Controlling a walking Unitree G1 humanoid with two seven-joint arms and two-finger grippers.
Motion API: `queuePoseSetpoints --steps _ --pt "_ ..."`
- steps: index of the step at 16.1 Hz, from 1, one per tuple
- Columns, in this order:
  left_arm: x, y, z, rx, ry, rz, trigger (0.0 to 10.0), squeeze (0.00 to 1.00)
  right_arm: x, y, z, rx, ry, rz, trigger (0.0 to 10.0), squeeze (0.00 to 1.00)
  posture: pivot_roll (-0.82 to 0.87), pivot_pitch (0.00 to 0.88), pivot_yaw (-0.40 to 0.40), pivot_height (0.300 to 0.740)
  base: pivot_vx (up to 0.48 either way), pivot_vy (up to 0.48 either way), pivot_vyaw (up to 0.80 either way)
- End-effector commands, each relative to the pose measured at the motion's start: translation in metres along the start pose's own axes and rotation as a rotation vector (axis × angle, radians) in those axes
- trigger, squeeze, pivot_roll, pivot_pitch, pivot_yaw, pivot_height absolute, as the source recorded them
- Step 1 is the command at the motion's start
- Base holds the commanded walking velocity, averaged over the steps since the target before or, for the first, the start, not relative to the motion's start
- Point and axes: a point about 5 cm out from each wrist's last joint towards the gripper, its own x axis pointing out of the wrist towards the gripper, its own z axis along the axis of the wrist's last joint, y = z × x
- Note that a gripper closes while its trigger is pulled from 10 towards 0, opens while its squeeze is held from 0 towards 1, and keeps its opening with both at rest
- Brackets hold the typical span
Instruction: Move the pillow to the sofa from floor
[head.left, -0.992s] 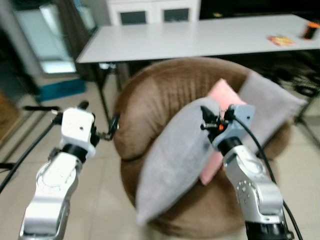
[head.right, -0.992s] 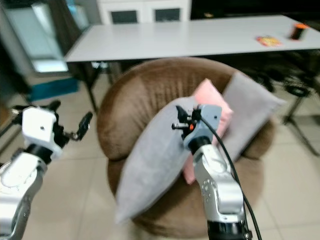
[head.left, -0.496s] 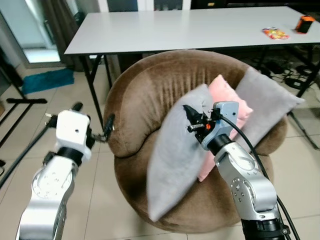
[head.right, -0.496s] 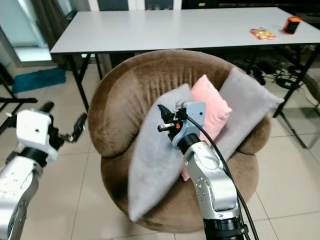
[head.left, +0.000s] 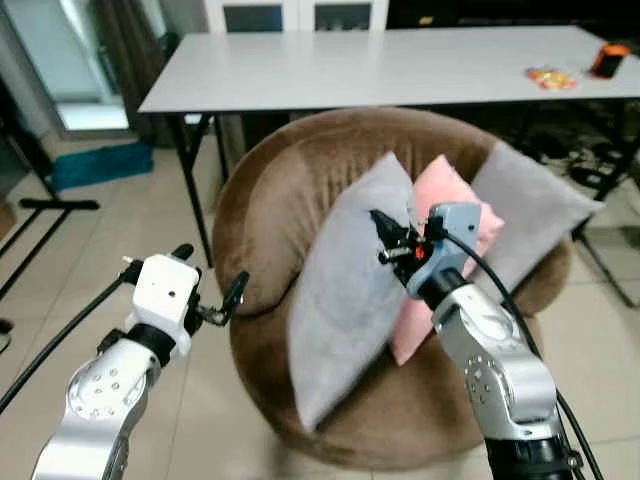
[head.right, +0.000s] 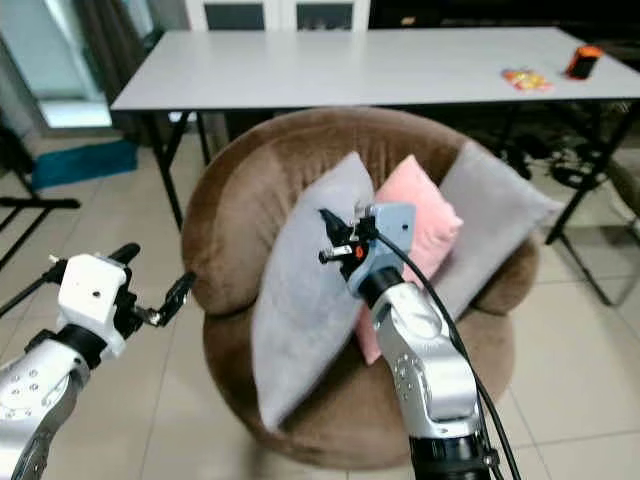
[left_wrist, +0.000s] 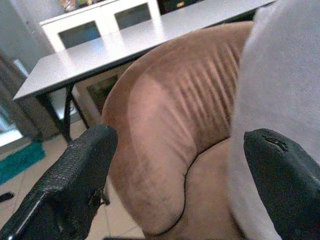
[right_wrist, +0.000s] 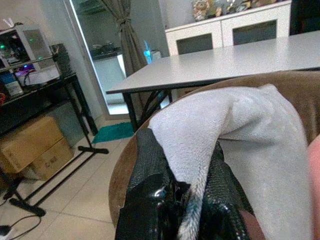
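Two black fingers of the right gripper are pinched on the upper edge of the large grey fleece pillow, with a fold of the fabric bunched between them, as the right wrist view shows plainly. The pillow stands on end on the seat of the round brown ribbed-fabric sofa, leaning toward the backrest, its lower corner hanging over the front of the seat cushion. Beside it on the sofa sit a small pink pillow and a second grey pillow.

The step in hand looks like the placing itself. To do it well, the pillow should be pushed back toward the sofa's backrest until its lower corner is carried by the seat; let go too early and it may slide off the front onto the tiled floor. The pinch is best loosened only once the fabric hangs slack, then the fingers drawn straight out so the fleece does not snag.

The right arm reaches forward and up over the sofa's front, forearm raised, wrist near the pillow's top. The left gripper hovers beside the sofa's left flank, its fingers spread wide and holding nothing. Behind the sofa stands a long white table.
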Motion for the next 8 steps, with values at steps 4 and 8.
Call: queuePoseSetpoints --steps 4,8 --pt "0.0001 0.0005 0.0029 -0.006 -0.009 -0.003 10.0 0.0 0.0031 0.0043 0.0126 -0.021 -0.058 0.032 10.0 0.0 -0.01 0.0 0.014 0.74 0.338 0.0 -0.36" --pt "-0.0014 0.0 0.0044 -0.007 -0.017 0.001 10.0 0.0 0.0042 0.0133 0.0141 -0.082 -0.048 0.132 10.0 0.0 -0.01 0.0 0.013 0.74 0.341 0.0 0.2"
